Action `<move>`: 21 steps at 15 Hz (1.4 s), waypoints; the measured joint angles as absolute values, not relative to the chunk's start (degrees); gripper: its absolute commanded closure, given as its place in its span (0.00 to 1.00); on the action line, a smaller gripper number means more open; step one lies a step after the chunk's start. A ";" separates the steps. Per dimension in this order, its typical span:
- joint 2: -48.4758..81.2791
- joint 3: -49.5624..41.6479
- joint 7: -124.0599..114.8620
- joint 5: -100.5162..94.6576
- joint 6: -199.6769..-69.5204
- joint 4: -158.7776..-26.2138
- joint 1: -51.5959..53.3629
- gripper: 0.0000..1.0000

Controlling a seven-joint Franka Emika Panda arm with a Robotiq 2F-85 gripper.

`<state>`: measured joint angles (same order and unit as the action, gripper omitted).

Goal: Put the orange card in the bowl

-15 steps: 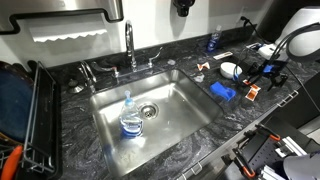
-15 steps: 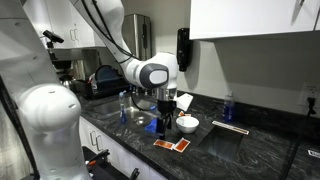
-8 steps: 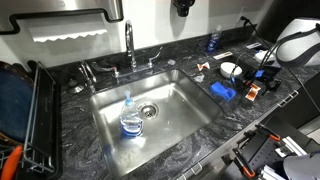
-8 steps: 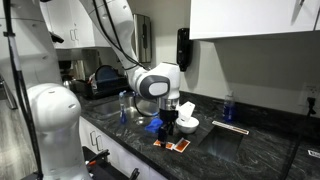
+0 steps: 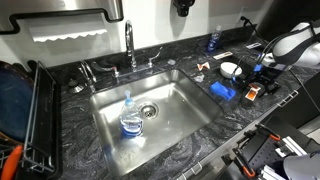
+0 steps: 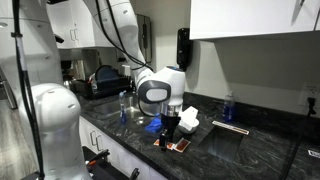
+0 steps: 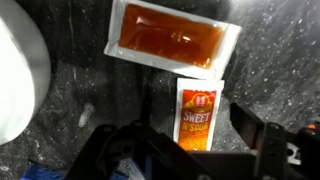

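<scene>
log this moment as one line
phase: pre-grasp | end effector: open, over orange card | orange card: on counter, ungrasped | bowl: beside it

The orange card (image 7: 198,118) reads "SWEET" in white letters.

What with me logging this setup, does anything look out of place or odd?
A clear bottle stands upright in the sink by the drain, an odd spot. On the counter, a sauce packet lies askew beside the orange card. Nothing looks spilled or damaged.
</scene>
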<state>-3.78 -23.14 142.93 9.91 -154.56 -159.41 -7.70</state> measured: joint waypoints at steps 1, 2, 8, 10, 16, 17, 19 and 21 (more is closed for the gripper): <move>-4.19 -23.67 144.30 11.02 -154.50 -159.44 -7.70 0.56; -4.51 -24.14 145.41 11.91 -154.45 -159.50 -7.71 0.62; -5.66 -26.70 149.10 13.74 -154.23 -159.69 -6.94 1.00; -5.40 -27.19 149.08 13.61 -154.54 -159.56 -5.79 1.00; -5.28 -27.61 148.93 13.59 -154.82 -159.31 -3.75 1.00; -5.28 -27.34 148.43 13.52 -154.86 -159.29 -3.61 1.00; -5.37 -25.88 145.76 12.54 -154.76 -159.22 -3.91 1.00; -5.83 -23.09 141.59 10.85 -154.30 -159.15 -4.87 1.00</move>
<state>-5.83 -23.09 141.59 10.85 -154.30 -159.15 -4.87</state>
